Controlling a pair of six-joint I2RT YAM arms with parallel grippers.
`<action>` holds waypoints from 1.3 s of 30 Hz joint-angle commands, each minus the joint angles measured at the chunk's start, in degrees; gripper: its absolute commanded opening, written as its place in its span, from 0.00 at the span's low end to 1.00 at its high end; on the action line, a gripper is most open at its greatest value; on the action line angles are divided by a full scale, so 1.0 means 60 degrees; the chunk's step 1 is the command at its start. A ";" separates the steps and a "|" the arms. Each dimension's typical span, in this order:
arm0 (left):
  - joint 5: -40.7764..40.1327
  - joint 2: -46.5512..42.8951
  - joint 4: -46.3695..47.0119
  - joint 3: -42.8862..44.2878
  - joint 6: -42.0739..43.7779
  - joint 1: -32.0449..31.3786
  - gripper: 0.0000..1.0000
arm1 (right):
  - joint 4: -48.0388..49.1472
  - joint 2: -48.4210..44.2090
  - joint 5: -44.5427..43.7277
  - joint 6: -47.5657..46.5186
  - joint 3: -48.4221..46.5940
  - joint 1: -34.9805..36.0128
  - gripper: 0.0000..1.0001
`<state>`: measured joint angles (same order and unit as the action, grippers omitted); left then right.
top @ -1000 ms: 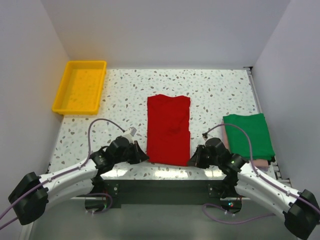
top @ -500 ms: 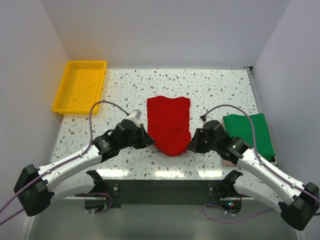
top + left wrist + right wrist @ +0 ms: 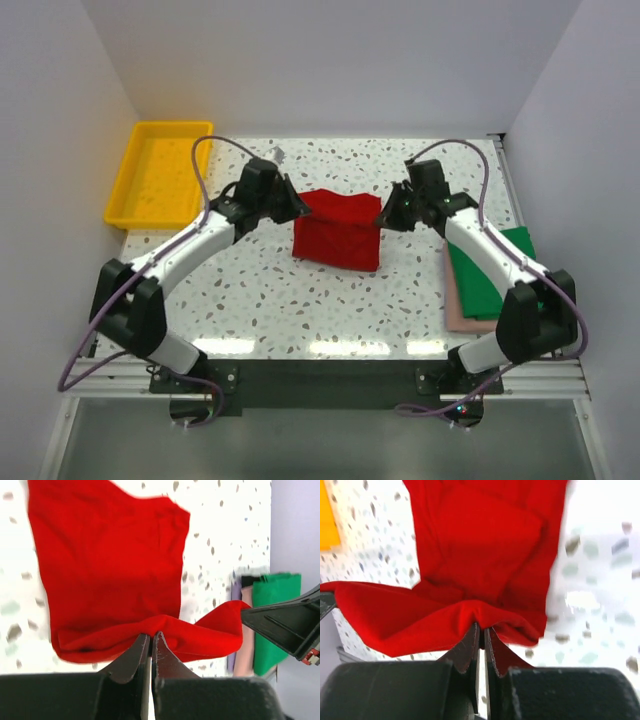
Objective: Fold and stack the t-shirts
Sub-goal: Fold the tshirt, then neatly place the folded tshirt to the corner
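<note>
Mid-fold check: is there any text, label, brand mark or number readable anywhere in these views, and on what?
None readable. The red t-shirt, the green t-shirt and the yellow tray show no print, tag or number in any view.

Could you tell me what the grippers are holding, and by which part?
Both pinch the red t-shirt: left gripper and right gripper at opposite ends of one edge.
</note>
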<state>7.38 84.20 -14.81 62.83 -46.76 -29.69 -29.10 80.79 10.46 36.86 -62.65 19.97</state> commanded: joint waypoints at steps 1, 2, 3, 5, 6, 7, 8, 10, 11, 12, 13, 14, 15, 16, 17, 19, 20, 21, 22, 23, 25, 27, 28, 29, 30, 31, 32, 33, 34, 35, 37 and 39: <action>0.0542 0.1501 0.0226 0.1465 0.0587 0.0626 0.00 | 0.0529 0.1340 0.0892 -0.0533 -0.1639 -0.0659 0.00; 0.0746 0.1870 0.0314 0.2018 0.0616 0.0889 0.00 | 0.0616 0.2257 0.1111 -0.0562 -0.2324 -0.0792 0.00; 0.0951 0.2266 0.0460 0.2299 0.0660 0.1022 0.00 | 0.0675 0.2731 0.1186 -0.0577 -0.2694 -0.0982 0.00; 0.1317 0.3627 0.0695 0.3382 0.0733 0.1358 0.00 | 0.0705 0.4161 0.1477 -0.0563 -0.3818 -0.1232 0.00; 0.1276 0.4096 0.0580 0.3821 0.0733 0.1447 0.00 | 0.0763 0.4591 0.1625 -0.0534 -0.4144 -0.1451 0.00; 0.1348 0.4913 0.0680 0.4188 0.0733 0.1535 0.00 | 0.0981 0.5103 0.1829 -0.0504 -0.4467 -0.1540 0.00; 0.1639 0.5327 0.0855 0.4815 0.0791 0.1710 0.00 | 0.0998 0.5906 0.1991 -0.0489 -0.5137 -0.1628 0.01; 0.2137 0.6510 0.1091 0.5855 0.0836 0.1944 0.16 | 0.0925 0.6673 0.2299 -0.0431 -0.5771 -0.1804 0.19; 0.2285 0.6851 0.0946 0.6181 0.0865 0.2018 0.36 | 0.0939 0.7096 0.2416 -0.0416 -0.6165 -0.1833 0.31; 0.2402 0.7188 0.0945 0.6401 0.0894 0.2106 0.41 | 0.1026 0.7202 0.2490 -0.0431 -0.6285 -0.1921 0.55; 0.2461 0.7177 0.1046 0.6389 0.0909 0.2266 0.44 | 0.1027 0.7218 0.2432 -0.0445 -0.6359 -0.1950 0.65; 0.2505 0.7061 0.1236 0.6215 0.0866 0.2355 0.51 | 0.1042 0.7189 0.2359 -0.0532 -0.6432 -0.2009 0.77; 0.2506 0.6668 0.1629 0.5981 0.0865 0.2443 0.53 | 0.1027 0.7015 0.2300 -0.0591 -0.6418 -0.2111 0.82; 0.2448 0.6389 0.1793 0.5428 0.0851 0.2603 0.56 | 0.0969 0.6853 0.2053 -0.0664 -0.6375 -0.2141 0.86; 0.2375 0.6125 0.1954 0.5147 0.0836 0.2663 0.59 | 0.0925 0.6707 0.1920 -0.0796 -0.6229 -0.2199 0.88; 0.2287 0.5363 0.2306 0.4401 0.0879 0.2708 0.60 | 0.0764 0.6238 0.1628 -0.0870 -0.5995 -0.2273 0.89; 0.2098 0.5158 0.2321 0.4223 0.0952 0.2708 0.60 | 0.0764 0.6106 0.1510 -0.0957 -0.5689 -0.2273 0.89; 0.2009 0.4996 0.2322 0.4062 0.0938 0.2693 0.60 | 0.0735 0.5974 0.1494 -0.0973 -0.5483 -0.2230 0.89; 0.1993 0.4733 0.2322 0.3712 0.0880 0.2664 0.60 | 0.0821 0.5770 0.1494 -0.0987 -0.5234 -0.2186 0.89; 0.2080 0.4644 0.2322 0.3563 0.0735 0.2649 0.58 | 0.0822 0.5710 0.1219 -0.1060 -0.4826 -0.2127 0.89; 0.2052 0.4453 0.2322 0.3183 0.0689 0.2518 0.55 | 0.0880 0.5607 0.0953 -0.1177 -0.4428 -0.1966 0.89; 0.1848 0.4292 0.2322 0.2933 0.0704 0.2386 0.53 | 0.1332 0.5650 0.1040 -0.1207 -0.3827 -0.1893 0.89; 0.1760 0.4233 0.2322 0.2671 0.0733 0.2255 0.52 | 0.1393 0.5752 0.1055 -0.1236 -0.3709 -0.1878 0.89; 0.1759 0.4218 0.2322 0.2538 0.0704 0.2210 0.52 | 0.1466 0.5913 0.0982 -0.1309 -0.3563 -0.1834 0.89; 0.1846 0.4261 0.2786 0.2406 0.0646 0.2166 0.51 | 0.1655 0.6016 0.0924 -0.1353 -0.3489 -0.1761 0.89; 0.2006 0.4320 0.2950 0.2144 0.0587 0.2122 0.50 | 0.1730 0.6104 0.0908 -0.1397 -0.3445 -0.1717 0.89; 0.2327 0.4393 0.3096 0.2025 0.0442 0.2122 0.49 | 0.1803 0.6250 0.0908 -0.1470 -0.3343 -0.1673 0.89; 0.2432 0.4510 0.3286 0.1922 0.0397 0.2122 0.48 | 0.2036 0.6280 0.0894 -0.1485 -0.3270 -0.1600 0.89; 0.2505 0.4554 0.3346 0.1747 0.0382 0.2107 0.48 | 0.2110 0.6295 0.0879 -0.1529 -0.3211 -0.1570 0.89; 0.2564 0.4598 0.3405 0.1659 0.0382 0.2092 0.47 | 0.2140 0.6295 0.0835 -0.1544 -0.3109 -0.1541 0.89; 0.2564 0.4628 0.3537 0.1454 0.0367 0.2078 0.47 | 0.2315 0.6266 0.0718 -0.1530 -0.2933 -0.1482 0.89; 0.2579 0.4643 0.3566 0.1380 0.0352 0.2078 0.47 | 0.2462 0.6251 0.0703 -0.1442 -0.2742 -0.1439 0.89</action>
<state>21.34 112.27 2.04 71.75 -43.94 -17.39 -16.36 117.78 16.86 29.26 -81.47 10.59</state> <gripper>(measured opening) 0.475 0.888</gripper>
